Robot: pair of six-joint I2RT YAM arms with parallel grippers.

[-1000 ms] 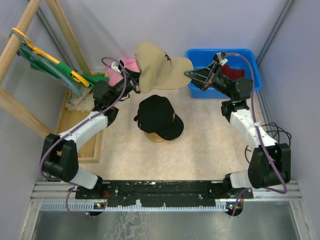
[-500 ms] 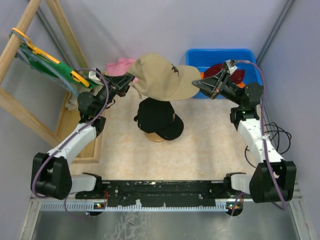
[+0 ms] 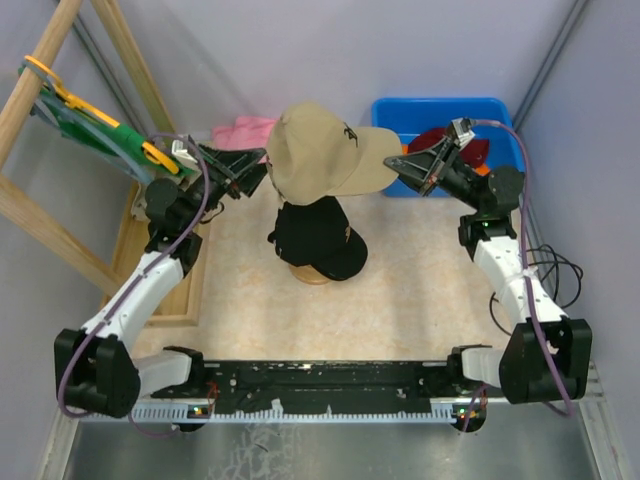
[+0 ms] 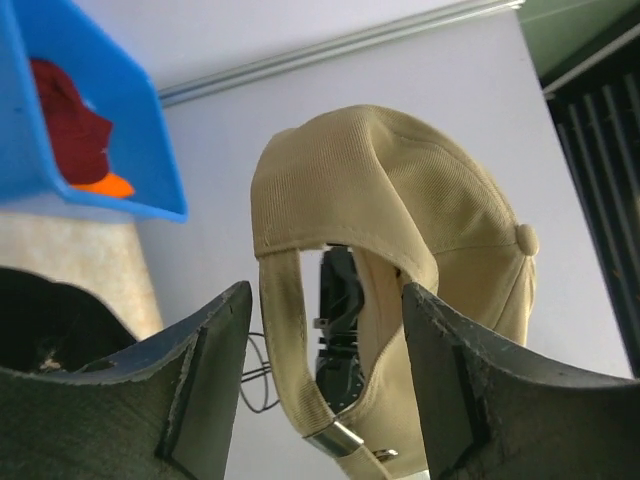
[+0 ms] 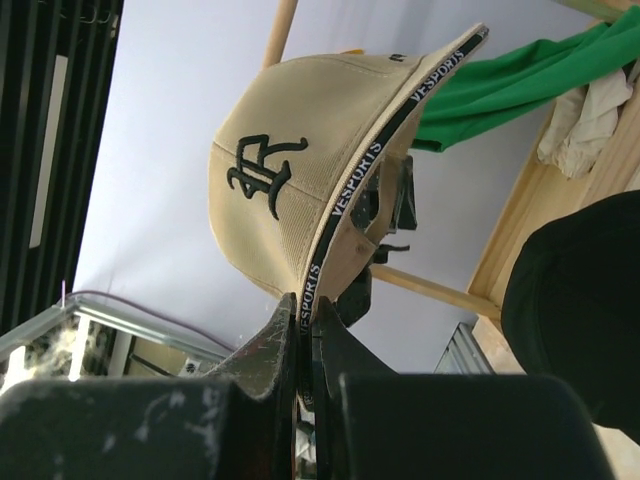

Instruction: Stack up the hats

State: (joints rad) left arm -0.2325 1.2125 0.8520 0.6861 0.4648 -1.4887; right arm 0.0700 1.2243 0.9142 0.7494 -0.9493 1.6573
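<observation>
The left gripper has its jaws wide apart. The back strap of the tan cap hangs in the gap between the two fingers. It does not seem to touch either one. The right gripper has its jaws squeezed tight on the edge of the cap's brim. So the tan cap is up in the air between the two grippers, held by the brim alone.

The black cap sits on a round wooden stand. It is below the tan cap and a bit nearer the arm bases than both sets of jaws.

The left wrist view shows a blue bin past the left jaws and off to one side. A dark red hat and a bit of an orange hat lie inside it. The right wrist view shows none of that. It shows black letters on the front of the tan cap, words along the brim edge, and a green garment far past the right jaws. Only the top view shows the pink cloth, just beyond the left jaws.
</observation>
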